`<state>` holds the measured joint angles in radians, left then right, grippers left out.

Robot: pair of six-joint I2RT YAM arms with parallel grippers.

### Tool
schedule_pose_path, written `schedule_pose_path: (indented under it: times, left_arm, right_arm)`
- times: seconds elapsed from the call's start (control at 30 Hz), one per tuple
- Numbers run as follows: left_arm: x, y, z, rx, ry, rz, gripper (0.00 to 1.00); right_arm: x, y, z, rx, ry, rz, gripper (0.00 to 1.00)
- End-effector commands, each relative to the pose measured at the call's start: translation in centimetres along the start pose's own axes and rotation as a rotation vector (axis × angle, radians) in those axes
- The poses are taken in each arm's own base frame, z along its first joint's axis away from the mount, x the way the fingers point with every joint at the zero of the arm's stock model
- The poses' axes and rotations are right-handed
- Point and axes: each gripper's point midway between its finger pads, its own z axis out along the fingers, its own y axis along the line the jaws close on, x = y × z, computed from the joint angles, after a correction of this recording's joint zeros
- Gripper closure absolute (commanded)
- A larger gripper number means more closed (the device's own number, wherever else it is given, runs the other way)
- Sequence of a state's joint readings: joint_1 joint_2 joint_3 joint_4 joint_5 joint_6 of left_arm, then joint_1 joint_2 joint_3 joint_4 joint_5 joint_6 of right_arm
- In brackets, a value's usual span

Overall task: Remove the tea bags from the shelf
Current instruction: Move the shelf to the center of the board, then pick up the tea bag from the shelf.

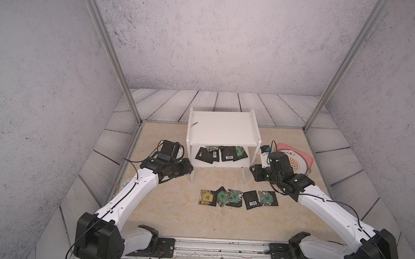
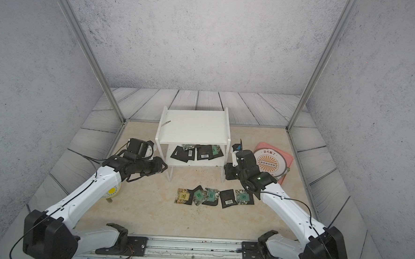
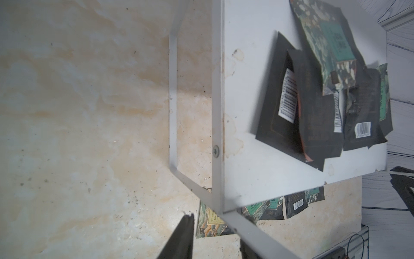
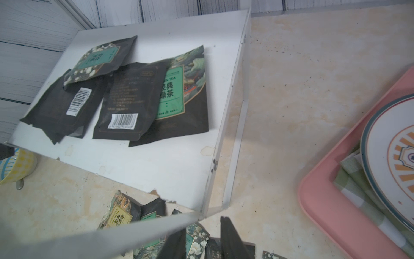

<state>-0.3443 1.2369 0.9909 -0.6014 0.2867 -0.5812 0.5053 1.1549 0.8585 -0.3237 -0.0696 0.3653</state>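
Beige desk [image 1: 172, 218], grey walls [image 1: 218, 38]; my left claw [image 3: 215, 244] and right claw [image 4: 202, 241], both parted, flank the shelf [image 1: 222, 128]; tray [image 4: 324, 201] near right edge.

White shells on the left arm [image 1: 135, 192] and the right arm [image 1: 319, 204], with chunky black joints [image 1: 98, 236]. Thin black cable [image 1: 124, 195] running along the white. Tiny screw holes [image 1: 122, 206] dotting the shells. Green light [image 2: 259, 178] on the right wrist. And the left gripper [image 3: 216, 226], the right gripper [image 4: 202, 226]: flat black fingers [image 3: 181, 237].

The shelf [image 1: 222, 129] top partly hides its tea bags [image 1: 227, 153]; count seemingly unclear.
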Motion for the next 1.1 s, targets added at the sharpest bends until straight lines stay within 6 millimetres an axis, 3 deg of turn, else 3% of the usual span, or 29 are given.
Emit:
schedule_pose_path:
  times: [0.0, 0.73, 1.07]
  left_arm:
    - [-2.4, -0.6, 0.1, 0.004, -0.065, 0.025, 0.63]
    - [-6.8, -1.2, 2.3, 0.000, -0.077, 0.051, 0.65]
    - [-5.3, -1.2, -0.4, 0.008, -0.078, 0.029, 0.54]
  right_arm:
    - [-1.9, 0.2, 0.2, -0.008, -0.046, -0.001, 0.71]
    - [-4.8, -0.2, 2.2, 0.001, -0.054, 0.013, 0.72]
    - [-4.7, 1.2, 1.9, -0.071, -0.021, -0.003, 0.72]
